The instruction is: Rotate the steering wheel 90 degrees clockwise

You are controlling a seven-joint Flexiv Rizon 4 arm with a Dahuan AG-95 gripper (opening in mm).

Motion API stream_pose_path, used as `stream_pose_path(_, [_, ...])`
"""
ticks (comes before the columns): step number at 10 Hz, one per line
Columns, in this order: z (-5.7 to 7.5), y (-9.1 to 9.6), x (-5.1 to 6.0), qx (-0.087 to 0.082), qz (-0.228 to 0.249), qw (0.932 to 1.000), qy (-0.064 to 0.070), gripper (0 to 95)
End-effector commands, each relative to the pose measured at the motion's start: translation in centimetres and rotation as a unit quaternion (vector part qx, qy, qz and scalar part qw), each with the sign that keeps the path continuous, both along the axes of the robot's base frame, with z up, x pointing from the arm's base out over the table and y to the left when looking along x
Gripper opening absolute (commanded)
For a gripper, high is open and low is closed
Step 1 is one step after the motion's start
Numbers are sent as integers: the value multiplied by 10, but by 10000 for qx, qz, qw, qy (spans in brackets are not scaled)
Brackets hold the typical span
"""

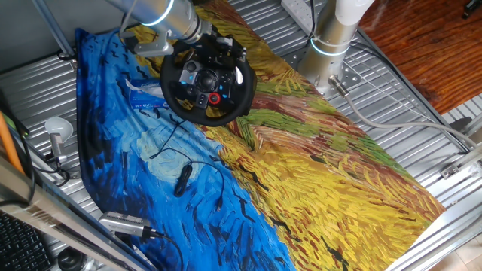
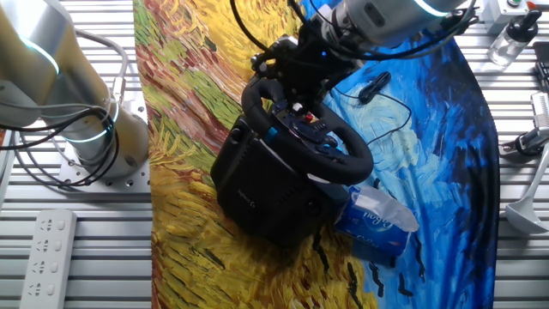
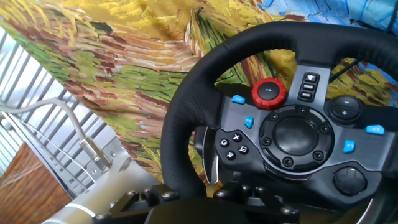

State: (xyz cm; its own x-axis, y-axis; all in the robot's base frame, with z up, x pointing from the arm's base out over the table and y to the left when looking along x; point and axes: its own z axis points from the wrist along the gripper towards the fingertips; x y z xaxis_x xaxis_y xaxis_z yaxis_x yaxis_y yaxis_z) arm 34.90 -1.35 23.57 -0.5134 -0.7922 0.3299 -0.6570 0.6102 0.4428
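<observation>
While the claw (image 1: 223,47) sits at the far top edge of the steering wheel (image 1: 207,81), its fingers are hidden — I cannot tell whether they grip the rim. The wheel stands tilted on its black base (image 2: 262,184) atop the painted cloth (image 1: 316,173) covering the counter — red knob (image 3: 268,93) toward its lower right.

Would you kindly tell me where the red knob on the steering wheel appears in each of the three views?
One fixed view: red knob upper left of centre, low on the hub.
The other fixed view: a red speck near the top centre, partly hidden.
Hand view: right of centre, upper half.
Shared landmark: the steering wheel rim.
</observation>
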Motion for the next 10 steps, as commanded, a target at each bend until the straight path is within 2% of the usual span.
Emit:
stream_pose_path(1, [1,0,1,53,9,10000,33,570])
stream_pose_path(2, [3,2,1,26,-20,10000,33,760])
stream_pose_path(3, [12,11,1,-55,-50,10000,24,760])
stream_pose_path(4, [14,14,1,-84,-54,9999,18,760])
stream_pose_path(7, [20,23,1,-48,-1,10000,52,760])
stream_pose_path(8, [20,26,1,19,76,9999,73,760])
stream_pose_path(9, [17,25,1,64,80,9999,69,950])
stream_pose_path(10, [14,25,1,97,57,9999,59,950])
